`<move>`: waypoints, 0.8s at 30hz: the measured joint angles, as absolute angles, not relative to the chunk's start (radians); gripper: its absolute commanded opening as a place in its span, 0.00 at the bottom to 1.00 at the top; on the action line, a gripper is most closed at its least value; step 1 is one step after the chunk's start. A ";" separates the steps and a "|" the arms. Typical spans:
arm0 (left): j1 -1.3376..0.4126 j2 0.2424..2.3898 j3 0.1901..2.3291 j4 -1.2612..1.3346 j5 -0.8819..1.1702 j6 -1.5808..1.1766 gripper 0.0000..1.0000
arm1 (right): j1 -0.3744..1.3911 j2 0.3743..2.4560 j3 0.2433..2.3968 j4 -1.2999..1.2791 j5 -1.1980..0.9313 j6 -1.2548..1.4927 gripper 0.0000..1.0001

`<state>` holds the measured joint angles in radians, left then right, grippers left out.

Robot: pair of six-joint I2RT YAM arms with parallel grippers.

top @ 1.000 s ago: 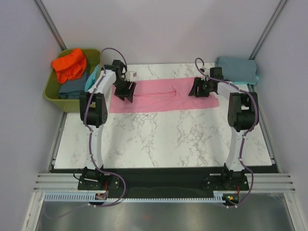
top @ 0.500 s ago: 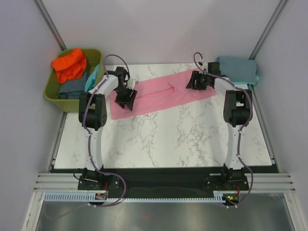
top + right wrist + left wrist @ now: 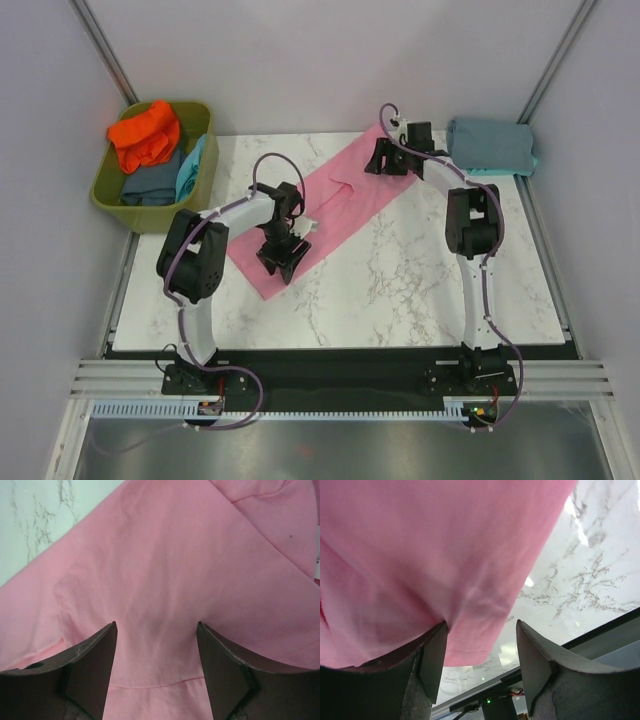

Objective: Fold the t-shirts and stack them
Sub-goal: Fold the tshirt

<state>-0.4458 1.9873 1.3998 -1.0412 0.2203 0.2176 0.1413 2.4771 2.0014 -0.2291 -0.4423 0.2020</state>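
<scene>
The pink t-shirt [image 3: 340, 200], folded into a long strip, lies slantwise on the marble table from near left to the far middle. My left gripper [image 3: 283, 255] is at its near end. In the left wrist view the left gripper [image 3: 481, 625] is open, the pink t-shirt [image 3: 445, 545] draping against one finger [image 3: 432, 660], hem between the jaws. My right gripper [image 3: 385, 160] is at the far end. Seen from the right wrist, the right gripper [image 3: 156, 624] stands open, tips down on the flat pink t-shirt [image 3: 165, 555].
An olive-green tub [image 3: 110, 190] at the far left holds orange [image 3: 145, 135], slate-blue [image 3: 150, 180] and turquoise [image 3: 190, 165] tees. A folded grey-blue tee [image 3: 490, 145] lies at the far right corner on a turquoise one [image 3: 530, 167]. Bare marble [image 3: 400, 290] spans the near half.
The pink strip has swung from lying straight across to a slant. My left gripper moved nearer with its end; my right gripper moved farther back and left, and its jaws widened.
</scene>
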 measured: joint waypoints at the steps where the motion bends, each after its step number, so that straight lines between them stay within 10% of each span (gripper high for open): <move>1: -0.457 1.977 1.390 -1.042 0.217 0.217 0.64 | 0.150 2.488 2.017 -0.224 -0.440 0.208 0.73; 24: -0.266 1.899 1.516 -1.002 0.077 0.226 0.65 | 0.078 2.078 1.620 -0.181 -0.453 0.374 0.75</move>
